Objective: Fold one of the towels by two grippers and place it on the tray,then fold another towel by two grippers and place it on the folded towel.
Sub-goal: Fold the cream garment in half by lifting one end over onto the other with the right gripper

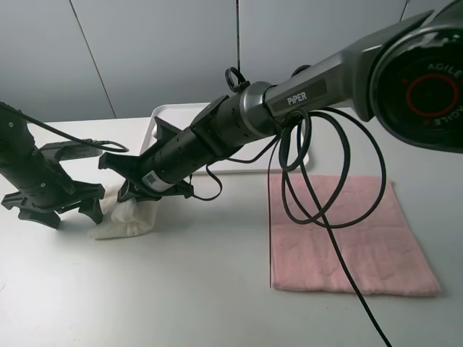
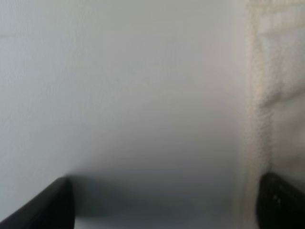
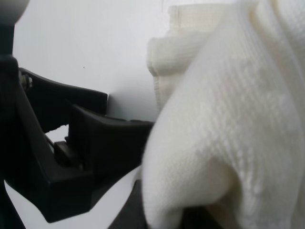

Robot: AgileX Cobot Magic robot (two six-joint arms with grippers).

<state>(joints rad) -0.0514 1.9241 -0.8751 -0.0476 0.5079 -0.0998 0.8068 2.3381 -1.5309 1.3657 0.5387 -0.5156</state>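
A crumpled white towel (image 1: 129, 219) lies on the table left of centre. My right gripper (image 1: 135, 191) reaches across the middle and is shut on the white towel's top, which is bunched up close in the right wrist view (image 3: 224, 124). My left gripper (image 1: 72, 208) sits low on the table at the towel's left edge, open and empty. In the left wrist view the left gripper (image 2: 164, 207) has its jaws wide apart, with the towel's hem (image 2: 274, 95) by one finger. A pink towel (image 1: 347, 231) lies flat at the right. The white tray (image 1: 168, 116) stands at the back.
Black cables (image 1: 325, 188) hang from the right arm and loop over the pink towel. The right arm's body spans from the upper right over the tray's front. The left gripper's black body (image 3: 71, 157) shows right beside the towel in the right wrist view.
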